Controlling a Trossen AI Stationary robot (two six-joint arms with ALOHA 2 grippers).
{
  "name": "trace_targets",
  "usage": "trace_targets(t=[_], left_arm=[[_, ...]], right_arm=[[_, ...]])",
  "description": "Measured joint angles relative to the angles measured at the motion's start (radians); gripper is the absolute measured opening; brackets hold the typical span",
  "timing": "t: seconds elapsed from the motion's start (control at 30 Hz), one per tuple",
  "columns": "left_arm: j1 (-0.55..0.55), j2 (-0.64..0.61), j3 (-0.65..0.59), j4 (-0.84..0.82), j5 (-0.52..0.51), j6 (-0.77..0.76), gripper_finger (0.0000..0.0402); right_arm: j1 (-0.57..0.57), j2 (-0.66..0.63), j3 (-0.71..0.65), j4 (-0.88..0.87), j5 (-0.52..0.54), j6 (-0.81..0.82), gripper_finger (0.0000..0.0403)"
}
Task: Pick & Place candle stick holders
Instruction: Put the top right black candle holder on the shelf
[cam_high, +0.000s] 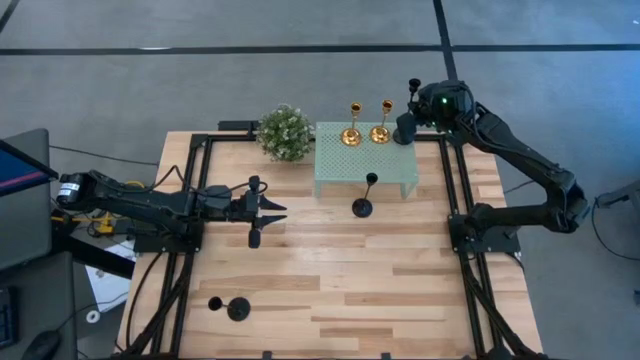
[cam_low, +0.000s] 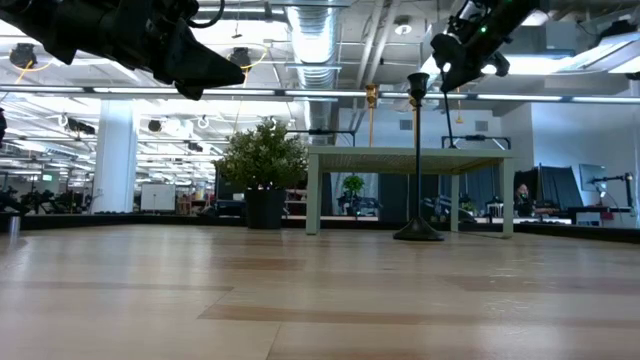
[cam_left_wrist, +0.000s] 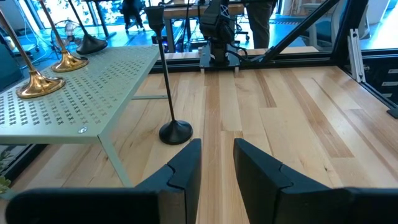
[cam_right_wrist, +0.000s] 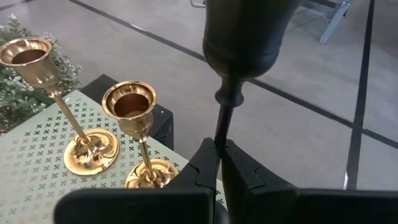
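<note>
Two gold holders (cam_high: 351, 135) (cam_high: 380, 132) stand on the mint-green perforated stand (cam_high: 335, 170) at the table's far side. One black holder (cam_high: 362, 207) stands upright on its disc base on the table, just in front of the stand. Another black holder (cam_high: 238, 308) stands upright near the front left. My right gripper (cam_high: 410, 115) is over the stand's far right corner, shut on the third black holder (cam_right_wrist: 245, 37). My left gripper (cam_high: 272, 210) hovers open and empty at left centre, pointing toward the black holder (cam_left_wrist: 174, 132) in front of the stand. My right gripper pinches the black holder's thin stem (cam_right_wrist: 222, 124) between its two fingers, just below the cup. The fingers come from the table's right side, slanting down, and lie across the stem. The holder stays upright; its base (cam_left_wrist: 90, 45) is at the stand's top, touching or not I cannot tell.
A leafy green plant ball (cam_high: 284, 132) sits at the stand's left end. Black frame rails (cam_high: 195, 200) run along both sides of the table. Bare wood lies between the stand and the front edge.
</note>
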Motion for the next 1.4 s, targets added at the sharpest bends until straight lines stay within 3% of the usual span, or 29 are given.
trace_targets(t=[0.63, 1.23, 1.4], left_arm=[[0.000, 0.000, 0.000, 0.000, 0.000, 0.000, 0.0095], [0.000, 0.000, 0.000, 0.000, 0.000, 0.000, 0.0095], [0.000, 0.000, 0.000, 0.000, 0.000, 0.000, 0.0095]], right_arm=[[0.000, 0.000, 0.000, -0.025, -0.025, 0.011, 0.0002], [0.001, 0.000, 0.000, -0.039, -0.025, 0.011, 0.0059], [0.003, -0.001, 0.000, -0.039, -0.025, 0.008, 0.0092]])
